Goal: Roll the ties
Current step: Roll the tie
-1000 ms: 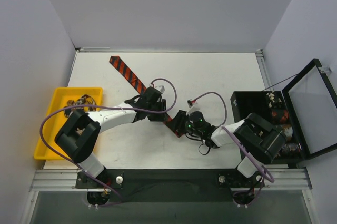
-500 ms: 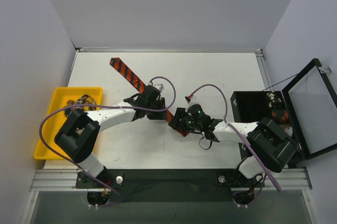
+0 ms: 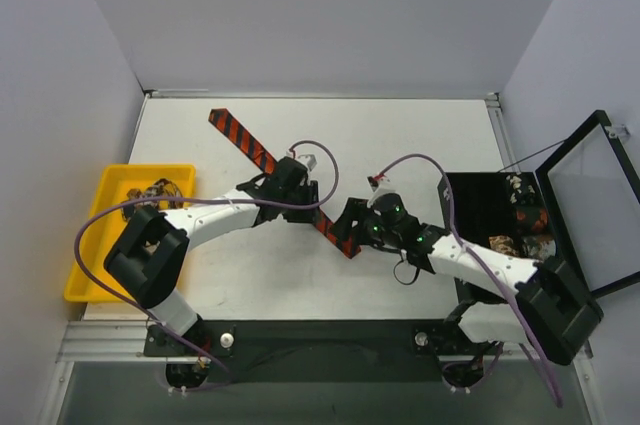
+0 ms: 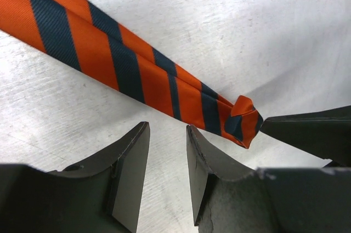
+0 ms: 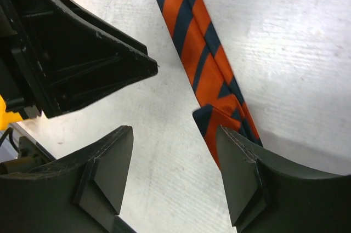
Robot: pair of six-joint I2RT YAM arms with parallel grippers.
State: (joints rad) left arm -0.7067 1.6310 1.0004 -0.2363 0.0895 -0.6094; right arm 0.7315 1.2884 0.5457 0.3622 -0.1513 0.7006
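We judge roll just begun at tie point(image 4: 137, 74) end. Left gripper point(image 4: 167, 130) narrow, empty; right gripper point(image 5: 174, 131) wide, empty. Next: pinch fold.

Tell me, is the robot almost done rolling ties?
Not yet. Some rolled ties sit in the black box. The striped tie has just one small fold at its end, with the left pincer and right pincer open beside it. More wait in the yellow tray.

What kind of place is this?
Probably a robot lab cell: a white table closed in by plain walls, a left arm and a right arm bolted to a rail, a yellow bin and a black case at the sides.
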